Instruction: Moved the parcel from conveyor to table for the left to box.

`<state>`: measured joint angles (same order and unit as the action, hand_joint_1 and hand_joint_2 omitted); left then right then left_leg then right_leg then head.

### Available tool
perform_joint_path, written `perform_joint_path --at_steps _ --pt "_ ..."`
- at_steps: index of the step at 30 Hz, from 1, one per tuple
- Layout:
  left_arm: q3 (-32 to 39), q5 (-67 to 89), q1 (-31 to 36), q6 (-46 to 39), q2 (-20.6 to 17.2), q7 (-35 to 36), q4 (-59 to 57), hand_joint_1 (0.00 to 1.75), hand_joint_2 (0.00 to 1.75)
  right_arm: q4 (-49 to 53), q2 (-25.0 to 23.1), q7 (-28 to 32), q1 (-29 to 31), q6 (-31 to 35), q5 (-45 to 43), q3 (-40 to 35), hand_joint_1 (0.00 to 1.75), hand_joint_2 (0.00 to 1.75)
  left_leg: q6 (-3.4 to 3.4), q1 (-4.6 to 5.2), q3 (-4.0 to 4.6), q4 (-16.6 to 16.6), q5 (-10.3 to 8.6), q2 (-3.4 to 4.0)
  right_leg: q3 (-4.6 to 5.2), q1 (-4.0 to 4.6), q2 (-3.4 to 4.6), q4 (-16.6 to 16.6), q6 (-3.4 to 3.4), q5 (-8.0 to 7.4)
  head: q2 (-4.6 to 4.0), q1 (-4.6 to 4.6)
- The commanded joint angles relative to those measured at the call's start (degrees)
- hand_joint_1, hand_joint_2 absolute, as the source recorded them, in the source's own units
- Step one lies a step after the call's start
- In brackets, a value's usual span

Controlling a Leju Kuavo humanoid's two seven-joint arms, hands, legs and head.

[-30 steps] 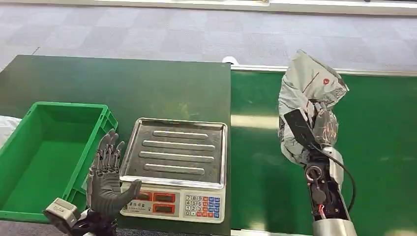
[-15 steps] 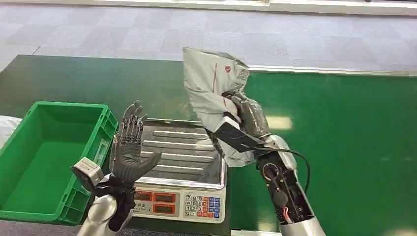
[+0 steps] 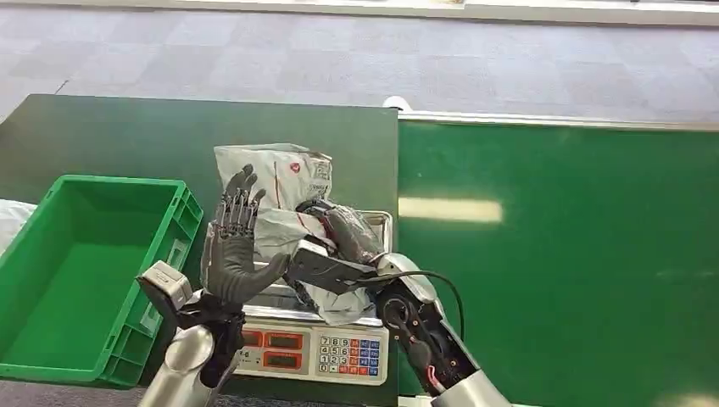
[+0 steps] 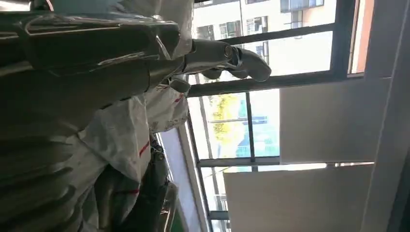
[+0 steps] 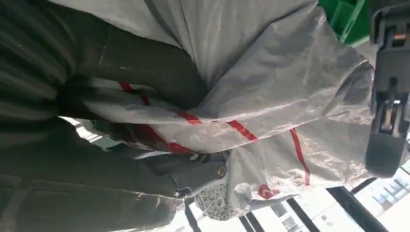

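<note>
Fingers of the left hand are held straight up and slightly spread, palm turned toward the parcel; nothing is gripped, though contact w/ the bag can't be told. The right hand is wrapped around the parcel, dark fingers pressed into the film and thumb dug into a fold, as seen close up in the right wrist view.

Parcel: soft grey-white plastic mailer, crinkled and glossy, w/ thin red lines and a small red logo near its top edge. It is held over the scale, its lower end down at the steel tray; whether it rests on it can't be told.

Scale tray is shiny metal w/ rounded corners; the front panel below has red displays and a coloured keypad.

Right forearm is angled up from lower right across the scale's front corner. Left forearm rises beside the bin.

Bin: green moulded plastic, rectangular, ribbed walls, nothing seen inside. Table is dark green; conveyor is brighter green, glossy.
</note>
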<state>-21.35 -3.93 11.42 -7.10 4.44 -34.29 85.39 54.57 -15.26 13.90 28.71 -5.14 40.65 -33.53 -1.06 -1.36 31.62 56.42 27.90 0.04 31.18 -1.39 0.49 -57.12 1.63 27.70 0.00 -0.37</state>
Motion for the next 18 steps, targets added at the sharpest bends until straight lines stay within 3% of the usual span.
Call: perform_joint_path --at_steps 1,6,10,15,18 --pt "1.4 -0.9 2.1 -4.3 -1.4 -0.7 -2.0 0.00 1.75 -16.9 -4.1 -4.7 8.1 5.6 5.5 -7.4 0.00 1.75 0.06 0.02 0.01 0.0 -0.04 0.09 0.06 0.00 0.06 0.0 -0.10 -0.06 0.00 0.00" --pt "1.7 -0.9 0.9 -6.5 -1.9 -1.0 0.4 0.00 1.75 -17.8 -4.7 -2.0 9.5 9.7 2.7 -8.9 0.00 1.75 0.06 0.01 0.02 -0.1 -0.07 0.16 0.13 0.02 0.12 0.0 -0.18 -0.09 0.00 -0.04" --pt "1.7 -0.7 -1.4 -8.8 -1.8 -1.8 2.6 0.00 1.75 -8.3 -4.3 4.6 6.3 15.2 -1.9 -6.1 0.00 1.75 0.12 0.02 0.05 0.0 -0.07 0.08 0.09 0.02 0.01 0.0 -0.17 -0.07 0.00 0.00" --pt "1.6 -1.4 -2.1 -9.8 -1.9 -1.9 2.6 0.00 1.75 -2.7 -3.9 5.8 4.0 15.5 -4.9 -5.0 0.00 1.75 0.09 0.02 0.07 0.0 -0.03 0.07 0.10 0.01 0.02 0.0 -0.13 -0.04 0.00 0.00" --pt "1.5 -2.1 -3.0 -10.6 -2.5 -2.0 3.1 0.00 1.75 1.3 -3.7 11.1 1.4 16.2 -13.0 -2.5 0.00 1.75 0.09 0.01 0.04 -0.1 -0.11 -0.04 0.06 0.03 -0.10 0.0 -0.18 -0.06 0.00 -0.02"
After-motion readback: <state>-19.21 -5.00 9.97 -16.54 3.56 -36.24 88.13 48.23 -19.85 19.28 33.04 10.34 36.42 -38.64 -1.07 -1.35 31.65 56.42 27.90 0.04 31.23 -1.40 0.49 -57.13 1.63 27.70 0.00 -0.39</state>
